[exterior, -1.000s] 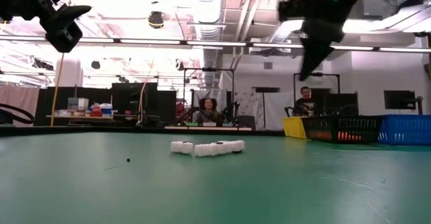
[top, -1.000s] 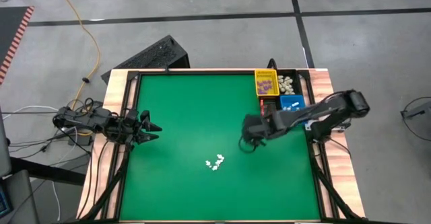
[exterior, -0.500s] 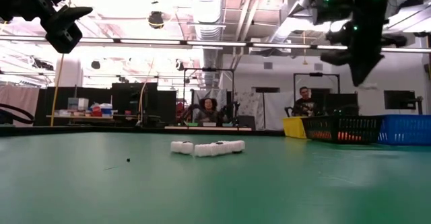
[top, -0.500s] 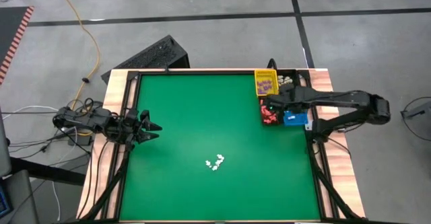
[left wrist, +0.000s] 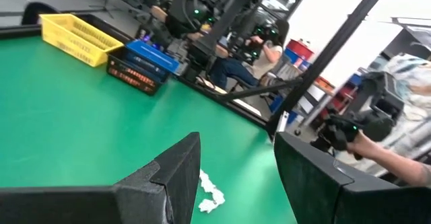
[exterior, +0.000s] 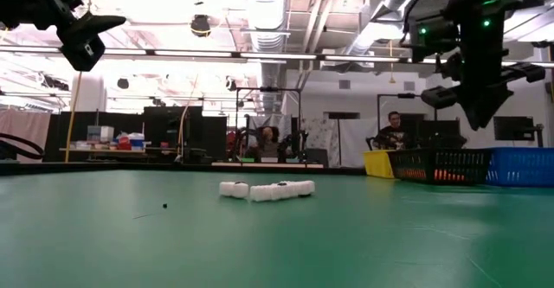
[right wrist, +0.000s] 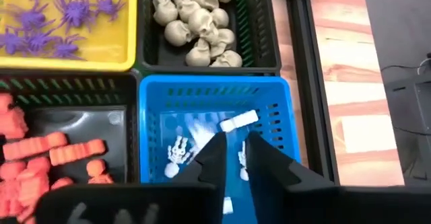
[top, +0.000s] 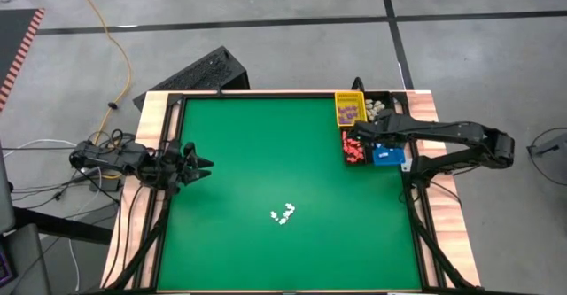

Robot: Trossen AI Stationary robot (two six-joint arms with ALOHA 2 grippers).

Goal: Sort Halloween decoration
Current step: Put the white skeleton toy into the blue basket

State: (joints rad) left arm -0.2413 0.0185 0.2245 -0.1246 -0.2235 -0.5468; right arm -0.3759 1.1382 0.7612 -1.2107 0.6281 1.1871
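Since a second ago the right gripper (top: 353, 136) has swung away from the middle of the green table (top: 257, 153) and out over the cluster of bins; in the last half second it has barely shifted. In its wrist view the two dark fingers (right wrist: 214, 158) stand a narrow gap apart directly above the blue bin (right wrist: 154, 97), with nothing between them. Inside the blue bin lie a few white skeleton pieces (right wrist: 178, 148), one blurred as if in motion.

Taking the blue bin as the landmark: the black bin of cream skulls (right wrist: 195, 19) sits just beyond it on its far side, touching edge to edge. The yellow bin of purple spiders (right wrist: 57, 12) lies diagonally off the blue bin, next to the skulls. The black bin of orange-red figures (right wrist: 50, 158) sits right beside the blue bin on its table-centre side.

A small heap of white trinkets (top: 283, 213) remains on the table, well apart from the blue bin, toward the near middle of the table.

The left gripper (top: 200, 165) hovers at the table edge farthest from the blue bin, its fingers (left wrist: 168, 177) spread apart and holding nothing.

In the low view two people (exterior: 394, 131) sit in the room beyond the table, and a person's hand (left wrist: 350, 133) shows in the left wrist view.
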